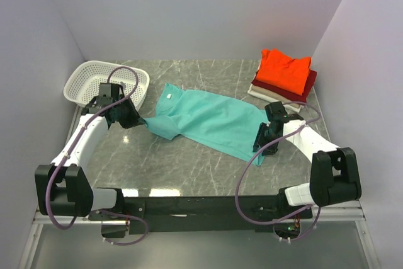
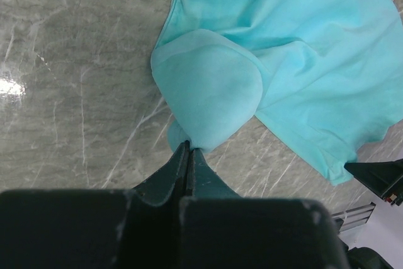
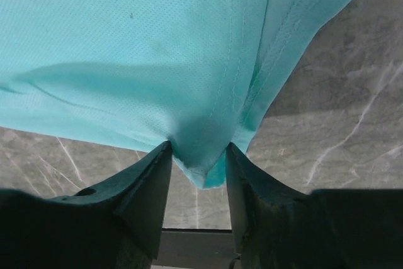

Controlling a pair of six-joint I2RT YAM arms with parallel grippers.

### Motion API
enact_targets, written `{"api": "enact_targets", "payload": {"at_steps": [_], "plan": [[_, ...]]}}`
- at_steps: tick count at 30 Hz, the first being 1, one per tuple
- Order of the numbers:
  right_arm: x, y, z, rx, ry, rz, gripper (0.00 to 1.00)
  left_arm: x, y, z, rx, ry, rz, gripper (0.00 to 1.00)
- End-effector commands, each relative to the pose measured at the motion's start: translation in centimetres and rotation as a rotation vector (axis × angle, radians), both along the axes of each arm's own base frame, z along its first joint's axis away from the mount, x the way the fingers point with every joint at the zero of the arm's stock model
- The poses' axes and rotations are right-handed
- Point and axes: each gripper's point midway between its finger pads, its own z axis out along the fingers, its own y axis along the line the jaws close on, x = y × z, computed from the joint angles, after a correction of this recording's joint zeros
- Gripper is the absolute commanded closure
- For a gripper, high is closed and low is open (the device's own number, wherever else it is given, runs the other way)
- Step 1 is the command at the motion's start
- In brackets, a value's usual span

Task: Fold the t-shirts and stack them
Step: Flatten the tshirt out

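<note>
Top external view: the teal t-shirt (image 1: pixel 211 121) lies spread on the desk (image 1: pixel 189 174), just beside the white basket (image 1: pixel 88 66). Left fingers (image 2: pixel 187 149) pinch its sleeve tight near the basket. Right fingers (image 3: pixel 198 155), half open, are closing around its bottom corner far from the basket.

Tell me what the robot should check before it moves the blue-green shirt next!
1. Left gripper pinches the teal cloth t-shirt by its sleeve: ok, shut on it.
2. Right gripper has the hem corner: not ok yet, its jaws are still open around the cloth.
3. Shirt lies flat: not ok, it is creased and the sleeve is flopped over.
4. Shirt is apart from the white plastic mesh basket: ok.
5. Stack of folded t-shirts, orange-red on top, is apart from the teal shirt: ok.
</note>
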Motion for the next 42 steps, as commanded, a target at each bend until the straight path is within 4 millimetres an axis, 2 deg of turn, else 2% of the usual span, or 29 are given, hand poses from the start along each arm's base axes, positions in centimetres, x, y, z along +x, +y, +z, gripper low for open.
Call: {"api": "enact_targets", "payload": {"at_steps": [1, 11, 15, 16, 20, 24, 27, 28, 30, 31, 33, 34, 36, 37, 39, 40, 42], "plan": [[1.1, 0.2, 0.0, -0.002, -0.035, -0.003, 0.54, 0.6, 0.0, 0.7, 0.004, -0.035, -0.016, 1.00], [1.1, 0.2, 1.5, 0.007, -0.059, -0.003, 0.69, 0.6, 0.2, 0.9, 0.012, -0.033, -0.012, 1.00], [1.1, 0.4, 2.6, 0.017, -0.071, -0.001, 0.81, 0.6, 0.2, 1.1, 0.014, -0.033, -0.012, 1.00], [1.2, 0.4, 3.2, 0.020, -0.078, -0.002, 0.87, 0.6, 0.2, 1.1, 0.015, -0.035, -0.011, 0.99], [1.6, 0.6, 5.0, 0.034, -0.111, -0.002, 0.96, 0.8, 0.3, 1.7, 0.016, -0.046, -0.006, 1.00], [2.5, 0.7, 7.3, 0.046, -0.146, 0.001, 0.98, 0.9, 0.2, 2.0, 0.012, -0.059, -0.005, 1.00], [3.9, 0.5, 9.9, 0.063, -0.202, -0.008, 0.98, 1.5, 0.1, 2.8, 0.002, -0.068, -0.003, 1.00], [4.9, 0.4, 11.4, 0.072, -0.242, -0.011, 0.98, 1.7, -0.1, 3.3, -0.008, -0.074, -0.009, 1.00], [6.0, 0.3, 12.9, 0.090, -0.273, -0.006, 0.98, 3.0, -0.4, 5.0, -0.026, -0.110, -0.007, 1.00], [7.2, 0.0, 15.0, 0.095, -0.324, -0.015, 0.98, 3.5, -0.6, 5.8, -0.038, -0.126, -0.011, 1.00], [8.5, -0.3, 16.5, 0.098, -0.356, -0.001, 0.99, 4.9, -1.2, 8.1, -0.072, -0.178, -0.018, 1.00], [9.6, -0.6, 18.7, 0.097, -0.408, -0.002, 0.99, 6.0, -1.4, 10.0, -0.083, -0.232, -0.021, 1.00], [11.0, -1.0, 20.2, 0.075, -0.437, 0.011, 1.00, 7.0, -2.1, 11.4, -0.133, -0.255, -0.027, 0.99], [11.9, -1.4, 22.7, 0.058, -0.495, 0.009, 1.00, 7.5, -2.5, 12.4, -0.158, -0.276, -0.033, 0.99], [13.1, -1.8, 24.6, 0.043, -0.533, 0.010, 1.00, 8.8, -3.7, 15.6, -0.237, -0.350, -0.053, 1.00], [13.8, -1.9, 27.1, 0.044, -0.597, 0.007, 1.00, 9.3, -4.0, 17.7, -0.261, -0.395, -0.060, 1.00], [14.7, -2.1, 29.5, 0.053, -0.656, -0.005, 1.00, 10.4, -4.5, 19.9, -0.313, -0.436, -0.060, 1.00]]}}
